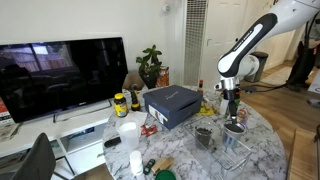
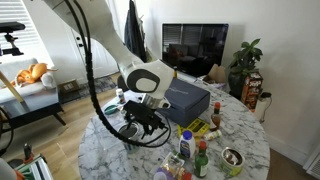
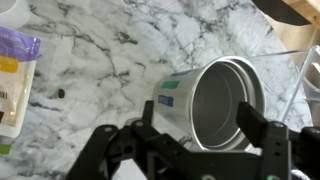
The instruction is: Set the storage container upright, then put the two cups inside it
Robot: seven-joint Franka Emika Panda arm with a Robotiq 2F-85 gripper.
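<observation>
A silvery metal tin-like cup [image 3: 212,103] with a white, blue-labelled side sits on the marble table, its open mouth towards the wrist camera. My gripper [image 3: 200,122] is open, with one finger over the open mouth of this cup, the other outside it, and a gap at both. In an exterior view the gripper [image 1: 232,100] hangs just above the metal cup [image 1: 235,127]. The small dark cup [image 1: 203,134] stands to its left. A clear storage container [image 1: 238,152] shows faintly in front of the metal cup; I cannot tell how it lies. Its clear edge also shows in the wrist view [image 3: 298,75].
A blue-grey box [image 1: 172,105] lies mid-table and shows in both exterior views [image 2: 186,100]. Slim bottles [image 2: 200,160] and another tin [image 2: 232,158] stand near the table edge. A white cup [image 1: 128,133], a yellow-lidded jar [image 1: 120,103] and a purple packet [image 3: 15,70] are nearby.
</observation>
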